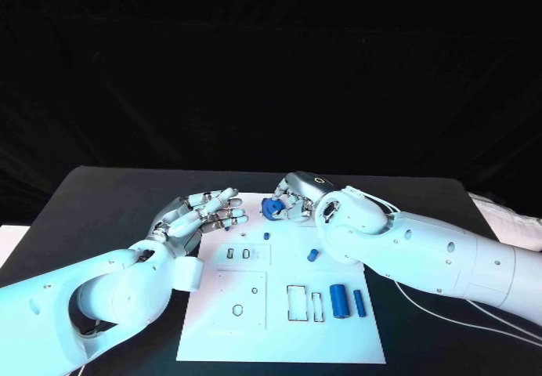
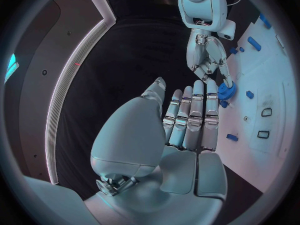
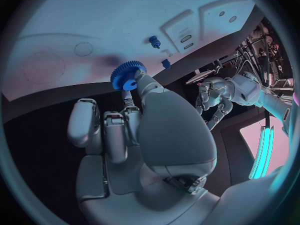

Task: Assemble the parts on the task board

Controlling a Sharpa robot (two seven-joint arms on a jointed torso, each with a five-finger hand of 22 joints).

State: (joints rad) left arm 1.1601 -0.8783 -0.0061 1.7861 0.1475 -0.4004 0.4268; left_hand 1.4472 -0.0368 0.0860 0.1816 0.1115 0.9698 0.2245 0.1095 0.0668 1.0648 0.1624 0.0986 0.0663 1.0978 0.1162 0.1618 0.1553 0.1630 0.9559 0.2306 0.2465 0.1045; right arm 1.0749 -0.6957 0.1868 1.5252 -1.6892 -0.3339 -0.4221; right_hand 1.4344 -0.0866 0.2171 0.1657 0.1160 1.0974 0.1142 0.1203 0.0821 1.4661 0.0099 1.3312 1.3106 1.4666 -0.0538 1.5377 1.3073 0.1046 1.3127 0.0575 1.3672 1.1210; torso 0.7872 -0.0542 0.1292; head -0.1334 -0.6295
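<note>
The blue gear [image 1: 272, 207] sits pinched in the right hand [image 1: 296, 197], over the far end of the task board [image 1: 260, 313] on the counter [image 1: 102, 196]. The left hand [image 1: 207, 213] – fingers spread, empty – hovers just beside it, facing the gear.

A matt blue plastic gear [image 3: 129, 75], a smooth white task board [image 1: 271, 321], a matt black table [image 1: 102, 196].

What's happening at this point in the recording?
The right hand holds a blue gear over the far end of the white task board. The left hand is open beside it, holding nothing. Two blue cylinders lie near the board's near right side, and smaller blue pieces sit mid-board.
</note>
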